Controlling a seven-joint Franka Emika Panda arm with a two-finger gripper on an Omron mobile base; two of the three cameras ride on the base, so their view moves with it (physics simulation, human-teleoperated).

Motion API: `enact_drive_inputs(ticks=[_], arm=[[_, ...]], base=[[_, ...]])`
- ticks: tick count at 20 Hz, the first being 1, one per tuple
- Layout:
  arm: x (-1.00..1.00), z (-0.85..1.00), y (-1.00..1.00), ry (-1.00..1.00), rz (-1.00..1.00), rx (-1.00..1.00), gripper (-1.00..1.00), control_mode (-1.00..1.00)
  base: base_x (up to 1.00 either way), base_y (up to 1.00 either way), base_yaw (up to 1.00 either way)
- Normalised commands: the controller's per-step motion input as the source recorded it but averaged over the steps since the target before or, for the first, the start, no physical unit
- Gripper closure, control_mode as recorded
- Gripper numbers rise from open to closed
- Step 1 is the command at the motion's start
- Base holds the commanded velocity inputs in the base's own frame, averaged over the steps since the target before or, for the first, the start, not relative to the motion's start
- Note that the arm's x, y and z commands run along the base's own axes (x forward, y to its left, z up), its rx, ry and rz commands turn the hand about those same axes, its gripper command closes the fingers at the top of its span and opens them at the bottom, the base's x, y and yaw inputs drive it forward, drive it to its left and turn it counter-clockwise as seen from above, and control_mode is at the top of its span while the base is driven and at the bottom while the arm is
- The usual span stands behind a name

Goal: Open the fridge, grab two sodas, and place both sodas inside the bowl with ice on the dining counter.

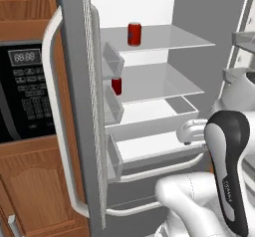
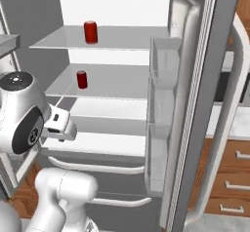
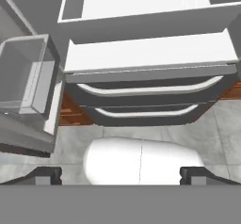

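Tall grey French-door fridge is standing open. Two small red upright soda cans, upper and lower, are sitting on white shelves, above the gripper, whose jaws are gaping wide, empty, pointing down at the drawers.

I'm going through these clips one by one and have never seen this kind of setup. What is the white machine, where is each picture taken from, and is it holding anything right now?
The white machine is a robot arm on a driving base, rendered in a simulated kitchen. Two pictures come from cameras on the base, behind the arm to its left and right; the third comes from a camera on the hand, here looking down.

The base views show the fridge with its doors open. One soda stands on the top shelf; the other soda stands on the shelf below. A black microwave sits beside the fridge.

In the hand view, the end effector has its tips wide apart with nothing between them. It faces the fridge's lower drawers and the floor.
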Motion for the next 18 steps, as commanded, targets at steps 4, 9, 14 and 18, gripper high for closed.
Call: enact_drive_inputs(ticks=[4,9,14,18], arm=[[0.0,0.0,0.0,0.0,0.0,0.0,-1.0,1.0],[0.0,0.0,0.0,0.0,0.0,0.0,-1.0,1.0],[0.0,0.0,0.0,0.0,0.0,0.0,-1.0,1.0],[0.04,-0.03,0.01,-0.05,0.0,-0.01,-1.0,-1.0]], base=[[0.69,0.0,0.0],[0.61,0.04,0.0],[0.6,0.08,0.0],[0.28,0.06,0.0]])
